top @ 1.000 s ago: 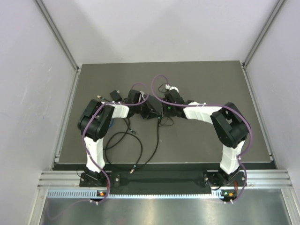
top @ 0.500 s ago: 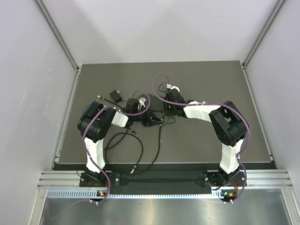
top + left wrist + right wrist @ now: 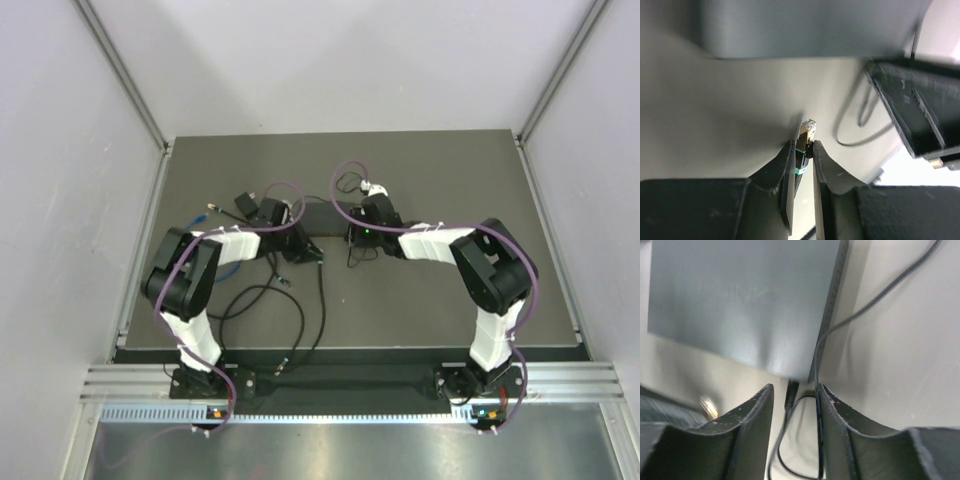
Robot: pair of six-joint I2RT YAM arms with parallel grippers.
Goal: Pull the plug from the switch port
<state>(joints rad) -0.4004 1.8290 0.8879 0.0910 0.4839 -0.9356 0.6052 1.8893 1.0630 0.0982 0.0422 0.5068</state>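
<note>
The switch, a flat matte black box, lies mid-table; it fills the top of the left wrist view and the right wrist view. My left gripper is shut on the plug, a clear-tipped connector with a teal band. The plug is held out in the open, apart from the box edge. My right gripper is open at the box's near corner. Its fingers straddle a small black plug that sits in the box's edge.
A small black adapter block and a blue-tipped cable end lie at the back left. A white connector lies behind the right gripper. Loose black cables loop toward the near edge. Side walls stand close.
My left gripper has moved to the left with the plug, now clear of the box. The box has stayed about where it was. The right gripper moved only slightly.
</note>
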